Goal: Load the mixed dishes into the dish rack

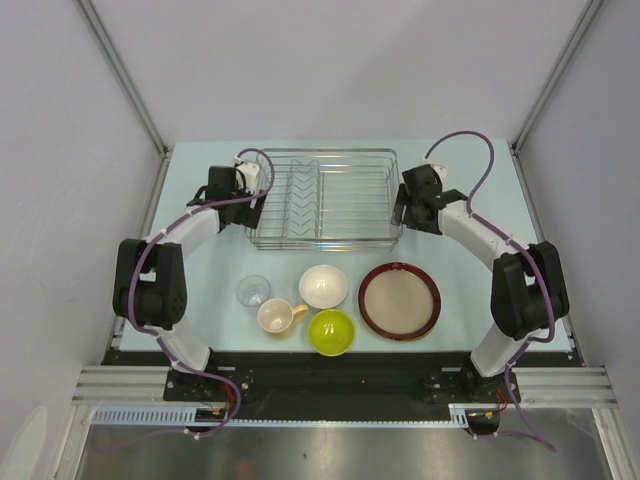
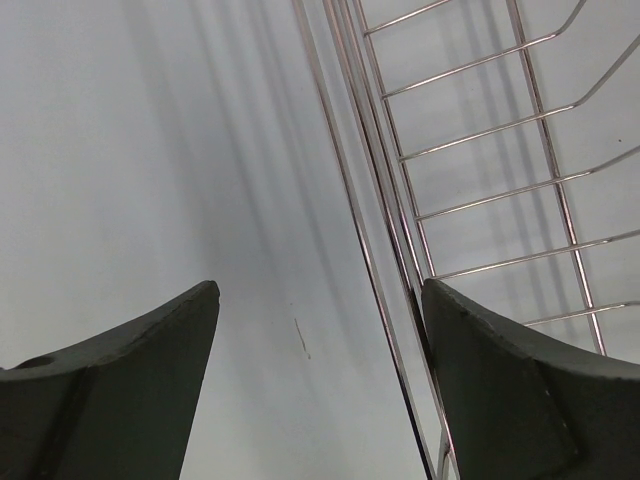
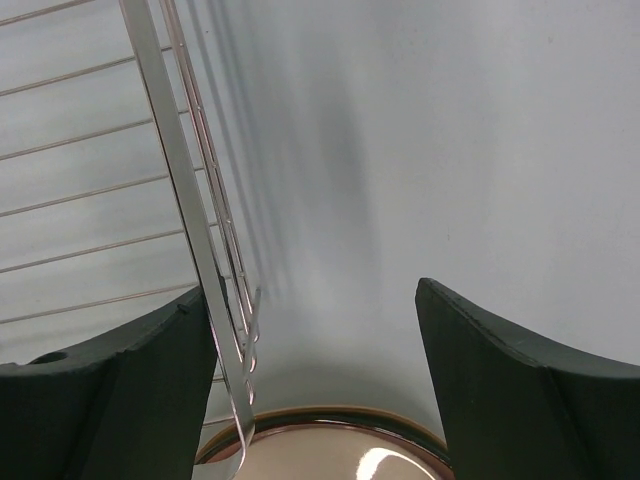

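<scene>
The silver wire dish rack [image 1: 322, 198] stands at the table's middle back, with no dishes in it. In front of it lie a small clear glass [image 1: 253, 290], a tan-yellow mug [image 1: 277, 317], a white bowl [image 1: 323, 286], a lime-green bowl [image 1: 332, 332] and a dark-red-rimmed beige plate [image 1: 400, 300]. The cream floral plate is out of view. My left gripper [image 1: 250, 190] is open at the rack's left side; the rack's edge wires [image 2: 385, 200] run just inside its right finger [image 2: 500, 390]. My right gripper [image 1: 402, 205] is open at the rack's right side [image 3: 190, 200], with the plate [image 3: 330, 450] below it.
Grey enclosure walls stand close on the left, right and back of the pale table [image 1: 480, 200]. The dishes sit in a row between the rack and the arm bases. A black rail [image 1: 320, 375] runs along the near edge.
</scene>
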